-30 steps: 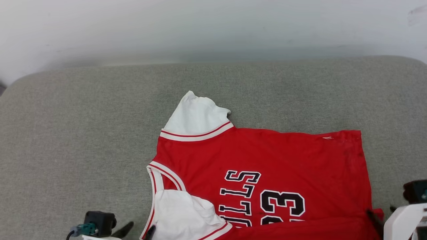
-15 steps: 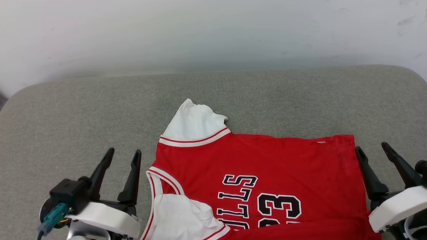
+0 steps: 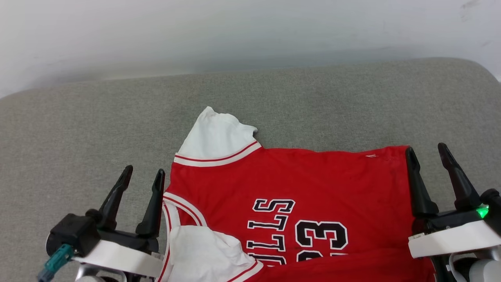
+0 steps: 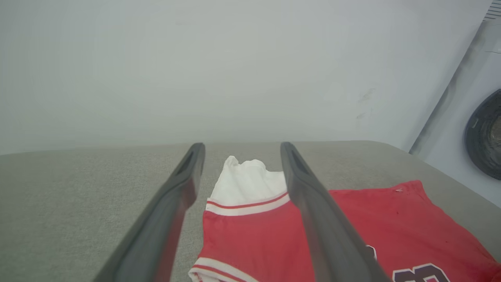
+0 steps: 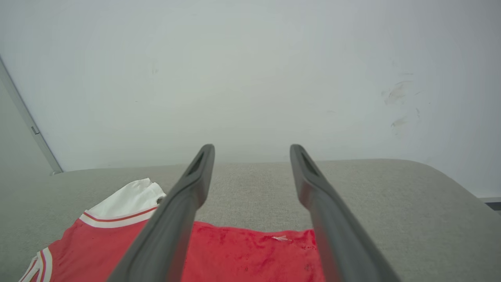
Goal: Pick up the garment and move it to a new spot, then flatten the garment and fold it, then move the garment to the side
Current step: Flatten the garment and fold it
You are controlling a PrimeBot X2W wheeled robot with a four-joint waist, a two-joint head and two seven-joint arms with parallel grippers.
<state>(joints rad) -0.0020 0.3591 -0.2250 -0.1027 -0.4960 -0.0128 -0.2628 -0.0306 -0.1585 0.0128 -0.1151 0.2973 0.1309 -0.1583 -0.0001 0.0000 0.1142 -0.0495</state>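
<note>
You had the garment (image 3: 305,184) partly folded on the near half of the grey cushion (image 3: 78,129), neck toward its left edge and hem toward its right. It was a red jersey with white sleeves. One sleeve (image 3: 217,135) pointed at the far edge; the other (image 3: 203,250) lay rumpled over the chest by the near edge.

The head view gave you the black, white-outlined lettering (image 3: 274,227) and numerals (image 3: 321,239), turned sideways and cut off by the folded-over cloth. The left wrist view gave you a dark round object (image 4: 485,135) off the cushion's right end. The right wrist view gave you a small white mark (image 5: 280,237) by the hem.

Your left gripper (image 3: 144,171) stood just beside the striped neckline, fingers spread and holding nothing. Your right gripper (image 3: 426,149) stood at the hem, also spread and empty. Its inner finger did not touch the cloth.

A pale wall (image 3: 235,31) rose behind the far edge.
</note>
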